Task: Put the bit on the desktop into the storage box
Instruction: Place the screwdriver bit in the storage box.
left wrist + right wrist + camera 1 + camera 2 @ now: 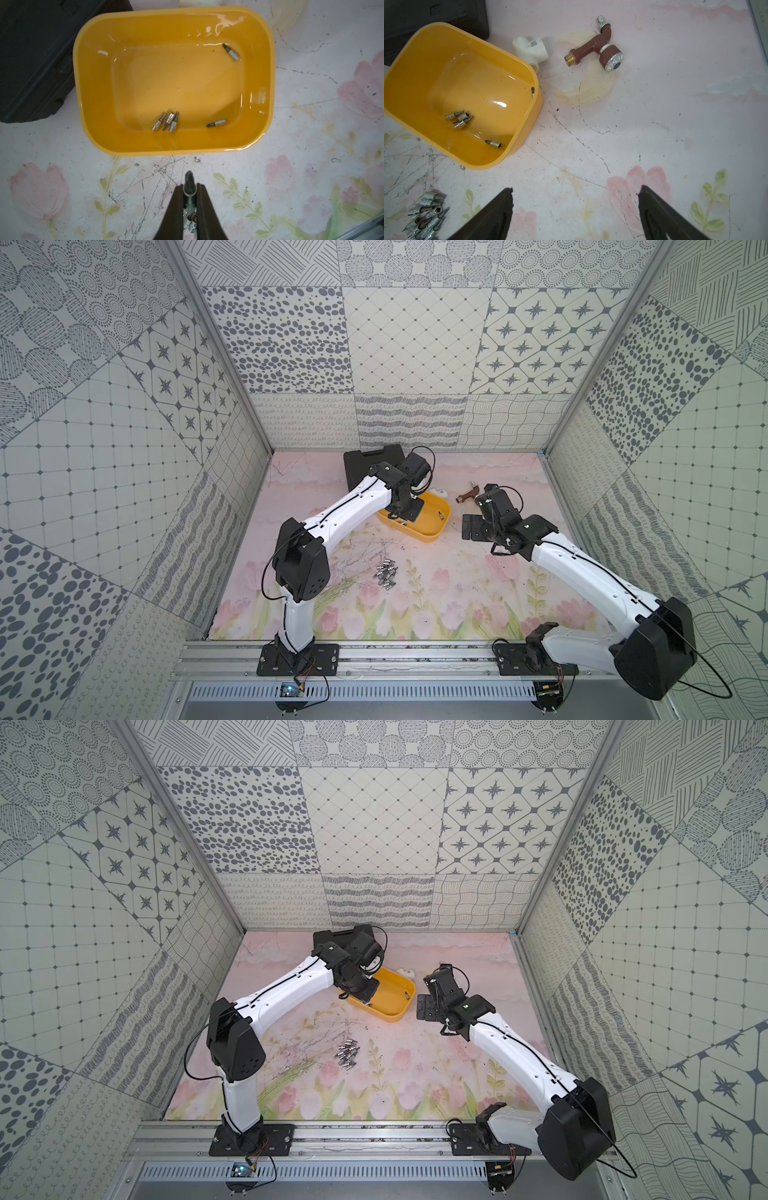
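In the left wrist view my left gripper (189, 185) is shut on a silver bit (189, 179), whose dark tip pokes out past the fingertips. It hangs just short of the near rim of the yellow storage box (166, 152). In a top view the left gripper (400, 515) hovers at the near-left end of the storage box (432, 537). Several bits (166, 123) lie inside the box. A pile of loose bits (386, 574) rests on the desktop in front of the box. My right gripper (576, 190) is open and empty, right of the box, above bare mat.
A black tool case (374, 466) sits behind the box at the back wall. A white pipe tee (530, 48) and a brown tap (598, 49) lie on the mat behind and to the right of the box. Patterned walls close in three sides.
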Available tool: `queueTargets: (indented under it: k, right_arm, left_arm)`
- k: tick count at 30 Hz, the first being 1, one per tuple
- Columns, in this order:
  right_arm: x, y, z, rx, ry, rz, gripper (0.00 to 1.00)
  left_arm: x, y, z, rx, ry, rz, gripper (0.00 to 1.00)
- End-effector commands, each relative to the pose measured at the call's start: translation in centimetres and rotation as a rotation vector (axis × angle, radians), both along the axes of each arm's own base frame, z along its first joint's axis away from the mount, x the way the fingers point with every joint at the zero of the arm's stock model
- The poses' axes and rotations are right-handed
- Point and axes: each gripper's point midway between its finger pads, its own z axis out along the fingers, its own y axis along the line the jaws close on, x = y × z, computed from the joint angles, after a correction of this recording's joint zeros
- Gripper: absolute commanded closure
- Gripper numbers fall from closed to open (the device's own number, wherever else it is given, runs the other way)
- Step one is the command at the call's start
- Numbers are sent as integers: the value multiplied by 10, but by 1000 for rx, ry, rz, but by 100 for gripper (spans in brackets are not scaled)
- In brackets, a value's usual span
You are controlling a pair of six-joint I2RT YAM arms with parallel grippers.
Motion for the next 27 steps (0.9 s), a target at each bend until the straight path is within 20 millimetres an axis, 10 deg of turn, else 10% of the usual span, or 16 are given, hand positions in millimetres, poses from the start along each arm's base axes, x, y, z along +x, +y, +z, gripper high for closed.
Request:
queueTargets:
  k: [1, 27]
  right_arm:
    - [6, 0, 13, 28, -46, -15, 3]
    - [4, -3, 10, 28, -42, -23, 3]
  left_arm:
    - [16, 7, -4, 24, 7, -22, 91]
    - [65, 2, -92, 68, 136, -9, 92]
